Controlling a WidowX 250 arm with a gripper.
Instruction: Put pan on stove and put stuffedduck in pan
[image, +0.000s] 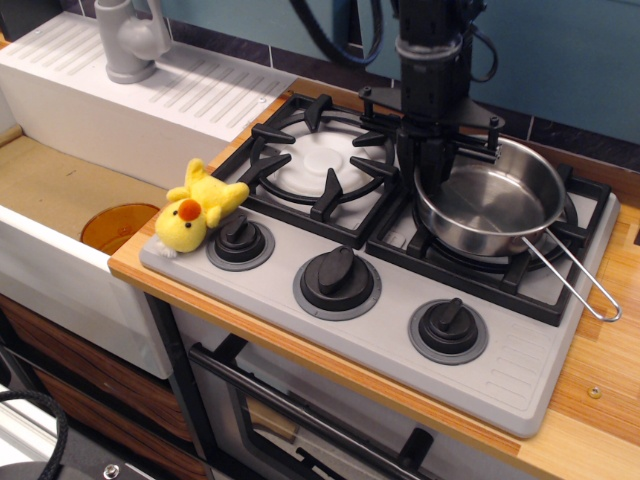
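The pan (490, 208) sits on the right burner grate of the stove (520, 370), its wire handle (572, 283) reaching toward the near right, out over the stove's edge and the wooden tabletop (600, 400). The tool (437, 160) comes straight down at the pan's far-left rim, its dark fingers at the rim; whether they pinch the rim or stand just off it cannot be told from this angle.

The duck (195, 208) lies on the stove's near-left corner, just left of the left knob (240, 240) and touching the left grate's edge, orange beak facing the camera. The left burner (318, 160) is bare. Two more knobs (337, 280) line the front. Left of the stove is a white sink (60, 270) with a grey tap (130, 40) at the far left.
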